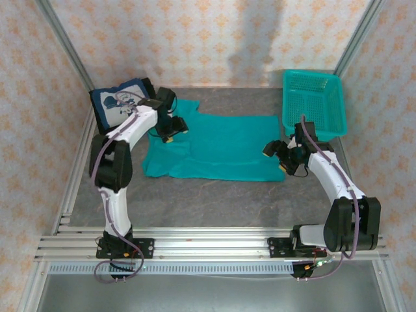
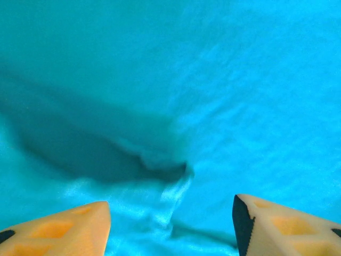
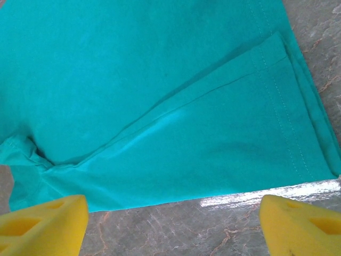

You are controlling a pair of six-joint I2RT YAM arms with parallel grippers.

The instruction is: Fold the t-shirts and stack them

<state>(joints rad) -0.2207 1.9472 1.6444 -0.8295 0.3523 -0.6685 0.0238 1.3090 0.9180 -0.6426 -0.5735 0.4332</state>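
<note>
The teal t-shirt (image 1: pixel 214 146) lies spread flat on the table (image 1: pixel 214 201), toward the far edge and about midway between the sides. Its near side is already folded over. A navy t-shirt (image 1: pixel 117 104) with a white print sits already folded in the far left corner, and a mesh basket (image 1: pixel 312 75) stands in the far right corner.

The left gripper (image 1: pixel 170 128) hangs over the left part of the teal shirt, released, its pads (image 2: pixel 64 226) wide apart. Between them the cloth has a small raised pucker (image 2: pixel 173 178). The right gripper (image 3: pixel 173 226) is at the shirt's right end, also released. It is just off the cloth, with bare table between its fingers and the doubled bottom hem lying just beyond.

To me this looks like the start of the next fold, and a few things could spoil it:

- If the left side closes on that pucker alone, it may lift only the top layer, and the back of the shirt would stay down and bunch.
- The right side is so near the edge that it could close on air, or catch only the shirt's stitched hem, which would slip out under tension.
- If one arm grips and the other misses, the pull would skew the shirt and the fold would come out crooked.
- Dragging it left could also disturb the navy shirt.
</note>
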